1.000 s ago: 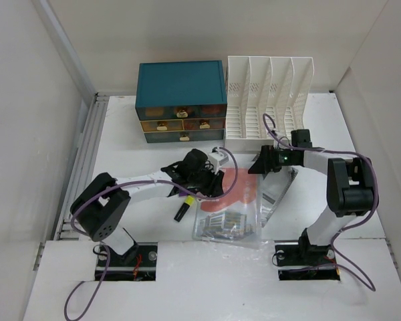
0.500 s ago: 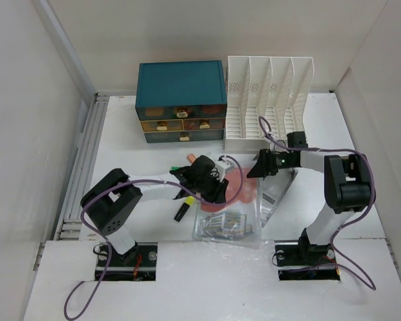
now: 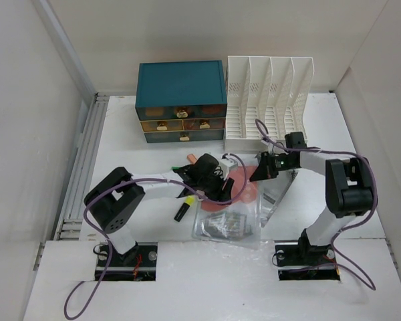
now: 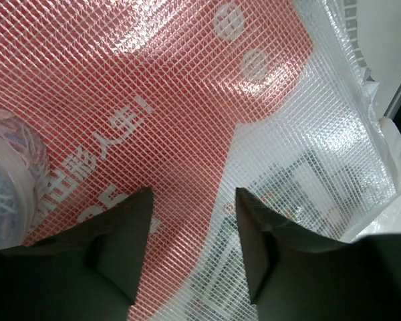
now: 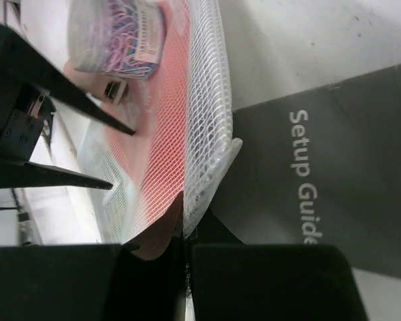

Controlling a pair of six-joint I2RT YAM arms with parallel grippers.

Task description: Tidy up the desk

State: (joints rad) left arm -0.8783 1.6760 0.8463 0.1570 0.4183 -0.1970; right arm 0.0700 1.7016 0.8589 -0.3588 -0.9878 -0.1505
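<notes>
One drawer box (image 3: 180,90) and one file rack (image 3: 271,93) stand side by side at the back of the counter (image 3: 127,154). The counter lies flat under everything; its long axis is unclear. In front of the drawer box lie one mesh pouch (image 4: 154,87), one highlighter (image 3: 182,210) and one booklet (image 5: 321,167). The left tool (image 4: 194,197) hangs over the pouch, fingers apart and holding nothing. The right tool (image 5: 186,221) is clamped on the pouch's edge.
</notes>
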